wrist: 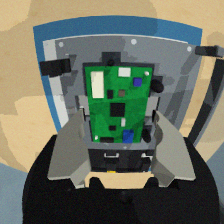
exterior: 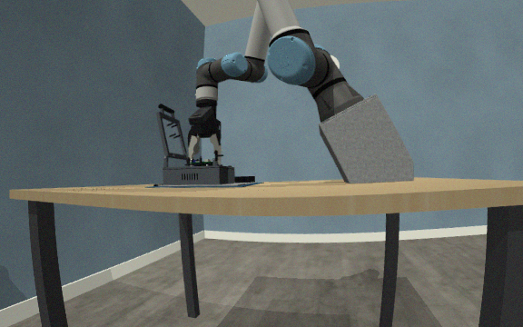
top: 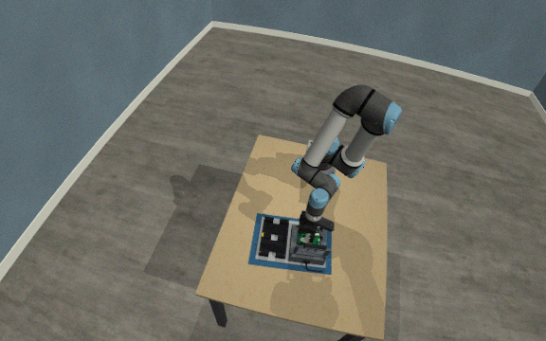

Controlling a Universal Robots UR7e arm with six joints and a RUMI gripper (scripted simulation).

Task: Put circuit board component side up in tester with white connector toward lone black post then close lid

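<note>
The circuit board [top: 309, 238] [exterior: 203, 162] [wrist: 119, 105] lies component side up on the tester [top: 307, 256] [exterior: 198, 174] [wrist: 172, 65], above the worktop [top: 273, 296] [exterior: 266, 202] [wrist: 15, 65]. The jaws of the gripper [top: 310, 232] [exterior: 204, 159] [wrist: 119, 117] stand moderately wide around it, gripping nothing. The lid [top: 312, 252] [exterior: 165, 136] [wrist: 207, 100] stands raised. The tray [top: 273, 246] [exterior: 245, 179] sits beside the tester.

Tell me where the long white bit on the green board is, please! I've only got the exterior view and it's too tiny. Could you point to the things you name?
Observer: The long white connector [wrist: 97, 84] is near a corner, at the end of the board [top: 299, 242] [exterior: 204, 162] [wrist: 112, 131] away from the tray [top: 280, 228] [exterior: 245, 179] [wrist: 120, 162].

Operator: Is there another board in the tray?

Observer: No, from the top I see no green board there.

Operator: Has the tray got any bright colours?

Observer: Yes, a small yellow mark [top: 263, 234] by the edge away from the tester [top: 294, 255] [exterior: 198, 175] [wrist: 172, 62].
</note>
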